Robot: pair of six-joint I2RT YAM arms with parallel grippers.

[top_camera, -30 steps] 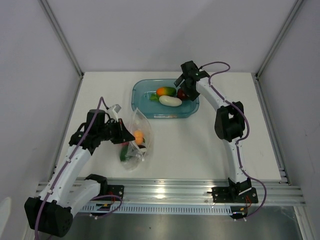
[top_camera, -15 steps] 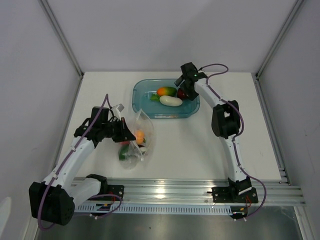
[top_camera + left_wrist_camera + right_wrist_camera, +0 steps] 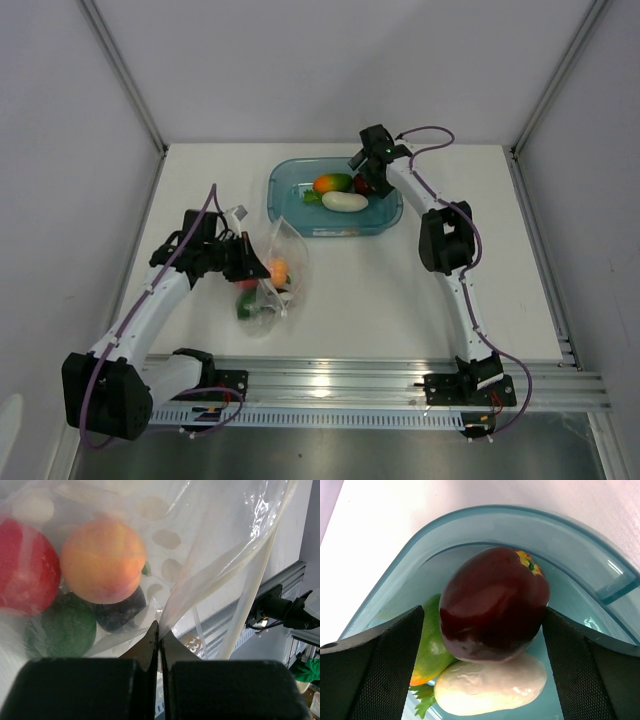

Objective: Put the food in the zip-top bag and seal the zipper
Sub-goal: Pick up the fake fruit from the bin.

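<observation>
The clear zip-top bag (image 3: 272, 285) lies left of centre with its mouth raised. My left gripper (image 3: 250, 268) is shut on the bag's edge (image 3: 215, 555), pinched between the jaws (image 3: 159, 630). Inside the bag are a peach (image 3: 102, 560), a red fruit (image 3: 25, 580), a green one (image 3: 67, 630) and a dark purple one (image 3: 120, 612). My right gripper (image 3: 365, 178) is open in the teal tub (image 3: 285, 172), its jaws either side of a dark red apple (image 3: 492, 602). An orange-green mango (image 3: 430, 650) and a white oblong (image 3: 492, 687) lie beside the apple. I cannot pick out the zipper.
The tub's curved rim (image 3: 485, 517) runs just beyond the apple. A metal rail (image 3: 400, 375) runs along the table's near edge, and grey walls close in both sides.
My left gripper has hardly moved and still holds the bag's edge. The tub has slid a little to the right under my right gripper.
</observation>
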